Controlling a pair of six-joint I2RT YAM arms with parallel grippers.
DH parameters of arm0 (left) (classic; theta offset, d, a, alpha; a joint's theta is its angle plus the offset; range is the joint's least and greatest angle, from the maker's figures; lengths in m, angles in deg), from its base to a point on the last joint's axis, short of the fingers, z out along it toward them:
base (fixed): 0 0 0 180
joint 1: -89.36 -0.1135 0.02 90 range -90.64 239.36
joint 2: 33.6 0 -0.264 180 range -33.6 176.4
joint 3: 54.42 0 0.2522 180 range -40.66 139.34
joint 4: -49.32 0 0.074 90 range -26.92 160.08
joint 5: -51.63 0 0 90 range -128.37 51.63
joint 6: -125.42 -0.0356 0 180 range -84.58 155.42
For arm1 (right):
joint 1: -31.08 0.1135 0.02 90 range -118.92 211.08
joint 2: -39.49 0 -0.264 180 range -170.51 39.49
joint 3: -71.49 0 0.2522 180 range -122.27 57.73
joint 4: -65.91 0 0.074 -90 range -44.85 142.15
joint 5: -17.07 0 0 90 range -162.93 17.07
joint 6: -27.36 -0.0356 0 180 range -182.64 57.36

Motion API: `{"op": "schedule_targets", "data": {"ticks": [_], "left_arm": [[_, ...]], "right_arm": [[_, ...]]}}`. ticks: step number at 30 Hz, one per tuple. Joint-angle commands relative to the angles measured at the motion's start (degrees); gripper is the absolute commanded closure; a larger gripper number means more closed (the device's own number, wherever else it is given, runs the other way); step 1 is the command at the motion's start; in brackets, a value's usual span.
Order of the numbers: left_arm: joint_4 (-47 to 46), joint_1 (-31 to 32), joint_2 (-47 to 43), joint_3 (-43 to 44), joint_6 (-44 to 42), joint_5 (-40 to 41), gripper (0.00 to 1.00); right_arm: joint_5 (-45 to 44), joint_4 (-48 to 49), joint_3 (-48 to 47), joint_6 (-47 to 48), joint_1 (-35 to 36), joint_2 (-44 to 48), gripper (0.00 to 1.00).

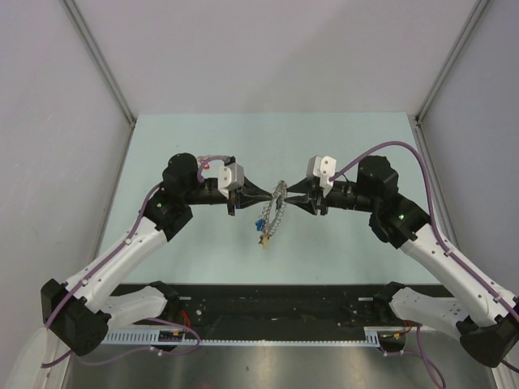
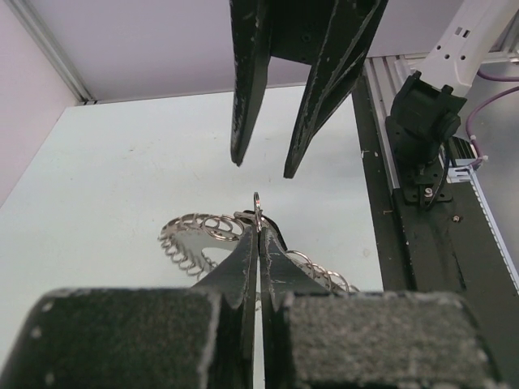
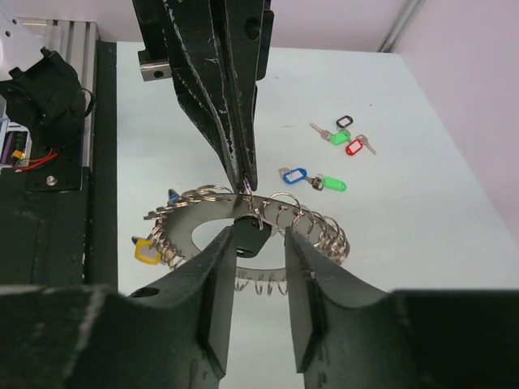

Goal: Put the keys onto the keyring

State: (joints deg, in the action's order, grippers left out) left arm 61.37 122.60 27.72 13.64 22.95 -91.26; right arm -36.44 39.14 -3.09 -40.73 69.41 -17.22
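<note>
The keyring (image 1: 276, 215) is a flat silvery ring lined with many small split rings, held tilted above the table between both grippers. My left gripper (image 2: 259, 231) is shut on one small split ring at the keyring's upper edge (image 2: 195, 231); it shows from the front in the right wrist view (image 3: 246, 182). My right gripper (image 3: 259, 234) is open, its fingers on either side of a black piece on the keyring (image 3: 312, 223). A yellow-tagged key (image 3: 147, 251) and a blue-tagged key (image 3: 173, 195) hang on the ring's lower side.
Loose keys lie on the pale table: a blue-tagged one (image 3: 293, 175) and a green-tagged one (image 3: 332, 184) together, and farther off black-tagged (image 3: 345, 121), green-tagged (image 3: 339, 138) and red-tagged (image 3: 353, 147) ones. A black rail (image 1: 276, 312) runs along the near edge.
</note>
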Motion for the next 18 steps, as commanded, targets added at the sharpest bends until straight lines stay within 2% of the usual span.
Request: {"op": "schedule_targets", "data": {"ticks": [1,18], "left_arm": [[-4.09,-0.19,-1.29,0.36,0.78,-2.22,1.0],[-3.65,-0.27,-1.47,0.54,0.52,-3.28,1.0]], "right_arm": [[2.09,1.24,0.44,-0.82,-0.36,-0.33,0.68],[5.61,3.79,0.44,-0.2,-0.62,-3.06,0.9]]}}
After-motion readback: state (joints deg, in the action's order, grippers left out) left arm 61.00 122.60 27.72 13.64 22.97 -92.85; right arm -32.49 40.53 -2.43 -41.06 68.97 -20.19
